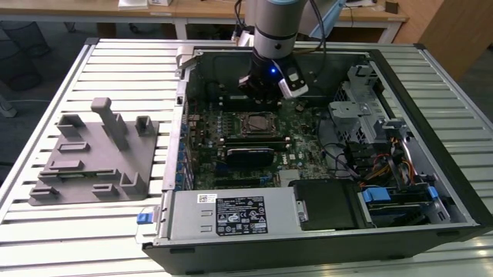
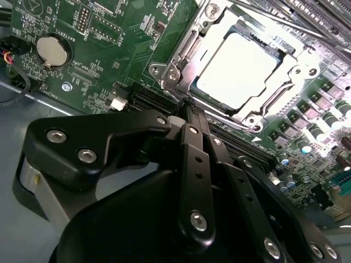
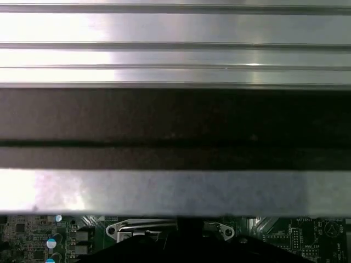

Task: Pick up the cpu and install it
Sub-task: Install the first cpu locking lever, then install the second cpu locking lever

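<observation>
The cpu (image 2: 241, 66), a flat square chip with a bright silver top, lies inside the square metal-framed socket (image 2: 181, 60) on the green motherboard (image 2: 109, 33). In the exterior view the socket (image 1: 254, 123) sits mid-board in the open computer case (image 1: 400, 63). My gripper (image 1: 258, 97) hangs over the board just behind the socket, on its far side. In the second wrist view the black fingers (image 2: 193, 159) come together at the tips, and the gripper (image 2: 190, 109) is shut with nothing in it, a short way from the socket's edge.
A grey plastic holder block (image 1: 92, 156) stands on the slatted table (image 1: 54, 231) at the exterior view's left of the case. Inside the case are a power supply (image 1: 231, 214) in front, a drive cage (image 1: 362, 109) and cables at the right. A coin battery (image 2: 54, 50) sits on the board.
</observation>
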### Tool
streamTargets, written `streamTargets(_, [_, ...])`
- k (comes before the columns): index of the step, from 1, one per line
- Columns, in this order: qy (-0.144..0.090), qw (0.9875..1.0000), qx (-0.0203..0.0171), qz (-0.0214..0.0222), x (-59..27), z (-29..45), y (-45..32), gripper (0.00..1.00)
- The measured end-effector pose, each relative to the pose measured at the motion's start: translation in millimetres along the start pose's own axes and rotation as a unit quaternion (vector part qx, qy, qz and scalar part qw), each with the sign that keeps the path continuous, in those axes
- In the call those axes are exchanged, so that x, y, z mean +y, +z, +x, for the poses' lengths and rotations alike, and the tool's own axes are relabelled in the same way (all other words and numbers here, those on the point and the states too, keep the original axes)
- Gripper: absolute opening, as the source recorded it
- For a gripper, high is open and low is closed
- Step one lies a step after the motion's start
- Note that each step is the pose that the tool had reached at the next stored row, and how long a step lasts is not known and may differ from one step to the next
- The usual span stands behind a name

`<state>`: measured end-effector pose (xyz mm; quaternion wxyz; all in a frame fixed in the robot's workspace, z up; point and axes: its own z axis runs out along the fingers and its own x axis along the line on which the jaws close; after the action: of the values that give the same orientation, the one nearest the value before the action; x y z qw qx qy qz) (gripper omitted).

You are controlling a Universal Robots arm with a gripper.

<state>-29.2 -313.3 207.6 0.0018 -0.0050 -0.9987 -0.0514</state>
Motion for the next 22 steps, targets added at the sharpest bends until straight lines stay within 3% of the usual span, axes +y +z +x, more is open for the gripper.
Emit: streamTargets(22, [0.0, 1.0, 0.0, 0.0004, -6.8, -2.5, -0.8, 0.11])
